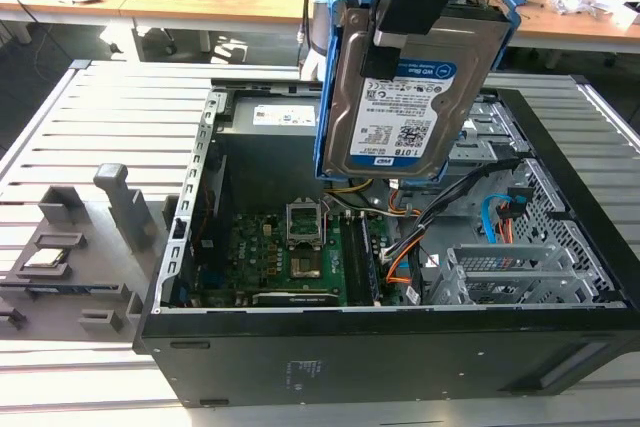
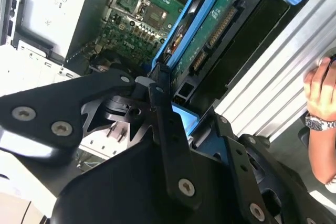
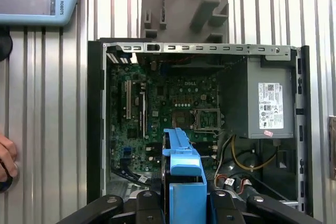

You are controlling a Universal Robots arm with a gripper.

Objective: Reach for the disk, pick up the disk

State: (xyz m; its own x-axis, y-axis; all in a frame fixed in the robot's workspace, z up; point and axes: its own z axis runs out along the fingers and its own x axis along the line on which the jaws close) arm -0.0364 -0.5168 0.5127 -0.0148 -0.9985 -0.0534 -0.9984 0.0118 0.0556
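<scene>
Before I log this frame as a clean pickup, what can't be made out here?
- Gripper: second wrist view shows it clamped on the disk; in the exterior view its top is cut off by the frame edge.
- Disk's upper part: covered by the gripper in the exterior view; edge-on in the first wrist view.
- Computer case floor beneath the disk: hidden by the disk in the exterior view.
- Person's hand: cut off at the edge, second wrist view.
</scene>
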